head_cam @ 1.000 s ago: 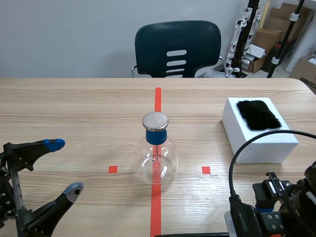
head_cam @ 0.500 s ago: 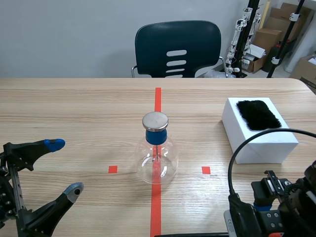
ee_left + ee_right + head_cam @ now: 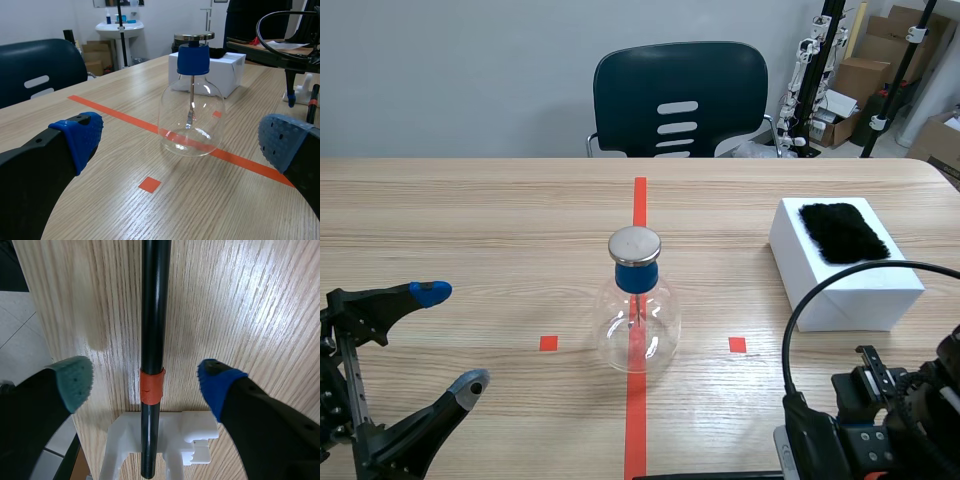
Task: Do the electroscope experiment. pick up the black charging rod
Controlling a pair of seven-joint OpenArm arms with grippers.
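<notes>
- Glass is your main container: the flask (image 3: 637,325) stands upright on the red centre line. A blue stopper (image 3: 636,277) plugs its neck and a metal disc (image 3: 635,245) caps that. A thin stem (image 3: 191,100) hangs from the stopper inside the flask.
- The white box (image 3: 850,290) sits to the flask's right, well apart from it, with a black fur patch (image 3: 840,232) lying on its top.
- The rod (image 3: 153,305) you are after is a plain black stick with one orange-red band (image 3: 151,387) around it. It rests in a white holder (image 3: 170,440) on the table (image 3: 470,220), at the robot's right, by the near edge.
- Your right gripper (image 3: 146,379) straddles the rod at the band with its fingers partly open and closing. One pad sits on each side, neither touches the rod, and it holds nothing.
- Your left gripper (image 3: 451,337) is spread wide and holds nothing. It sits low at the left, well apart from the flask.
- The table edge runs just beside the rod on the grey-green pad's side, with floor showing beyond it.
- Bare wood lies between your left gripper and the flask.
- A chair (image 3: 680,95) stands at the far edge.
</notes>
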